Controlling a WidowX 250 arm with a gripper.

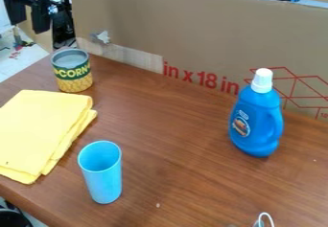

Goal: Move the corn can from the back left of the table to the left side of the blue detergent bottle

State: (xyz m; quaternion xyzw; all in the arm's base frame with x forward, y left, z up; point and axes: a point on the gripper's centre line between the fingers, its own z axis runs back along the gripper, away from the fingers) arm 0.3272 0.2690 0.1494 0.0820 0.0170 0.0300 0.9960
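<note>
The end effector (29, 26) hangs down at upper left, nearest the can (74, 73), seemingly released, jaws apart.

1. Black gripper (29, 27): upper left of view, hanging downward.
2. Two fingers (41, 20) spread, visible gap between.
3. Arm: black, partly seen at top edge; remainder out of view.

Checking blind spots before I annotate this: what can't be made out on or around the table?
All camera view:
- Arm above the tool: cut off by top edge.
- Yellow cloth, left part: cut off by left edge; anything underneath: hidden by the cloth.
- Cup, inner bottom: hidden by its near wall.
- Bottle, small label print: too small.
- White loop, what it belongs to: cut off by bottom edge.
</note>
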